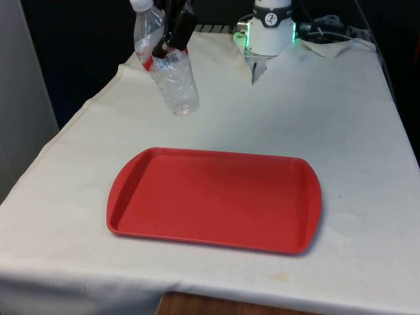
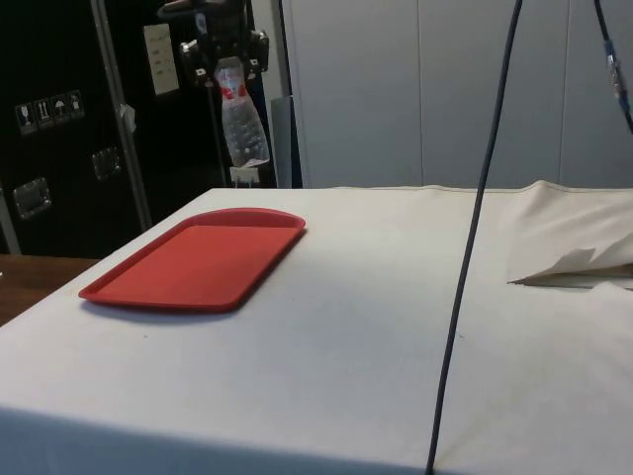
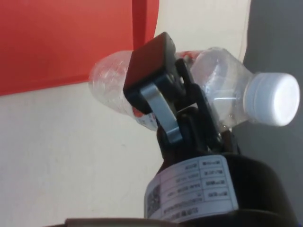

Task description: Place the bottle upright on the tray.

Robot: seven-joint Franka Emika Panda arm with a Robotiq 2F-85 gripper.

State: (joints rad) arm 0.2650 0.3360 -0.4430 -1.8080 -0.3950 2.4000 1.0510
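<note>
Your end effector (image 1: 172,41) is clamped on the bottle (image 1: 172,79), hanging above the tray's (image 1: 216,197) far-left part, long axis near vertical, cap uppermost; the tray lies below.

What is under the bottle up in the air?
The bottle hangs in the gripper above the red tray. Nothing touches its bottom end.

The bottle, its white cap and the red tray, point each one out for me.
bottle (image 1: 176,82), front view, on its clear lower body below the jaws.
white cap (image 3: 277,99), wrist view, on the cap's flat top.
red tray (image 1: 216,200), front view, on its bare floor.
</note>
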